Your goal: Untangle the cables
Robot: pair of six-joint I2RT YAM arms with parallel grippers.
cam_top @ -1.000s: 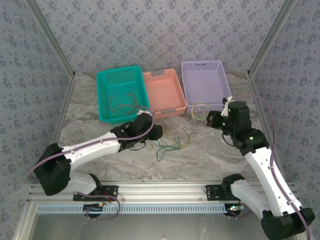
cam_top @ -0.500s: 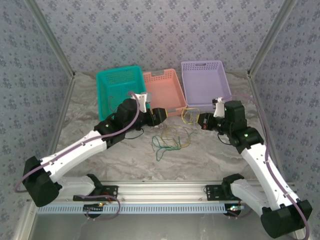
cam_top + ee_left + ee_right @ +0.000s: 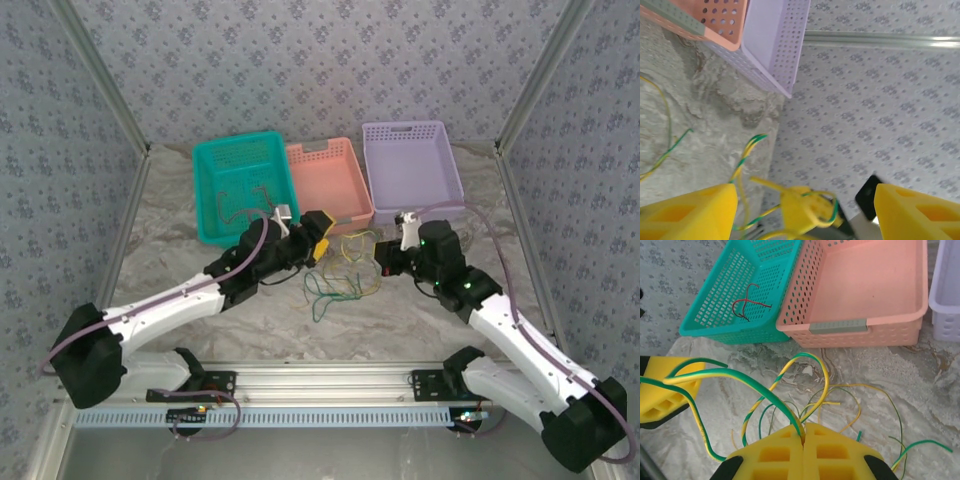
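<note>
**Right pads pinched the cables before the pink basket**

The right gripper [image 3: 804,434] had its yellow pads pressed together on a green-and-yellow strand of the cables [image 3: 720,370]. The left gripper [image 3: 805,207] stood wide open and gripped nothing (a strand looped between its pads). The loose tangle lay just in front of the pink basket [image 3: 860,335]. A dark reddish wire [image 3: 747,307] lay in the teal basket [image 3: 705,315] beside the pink one.

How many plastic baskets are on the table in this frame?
3. A teal perforated plastic basket at back left, a salmon-pink perforated plastic basket beside it in the middle, and a lavender perforated plastic basket at back right. None seems hidden.
</note>
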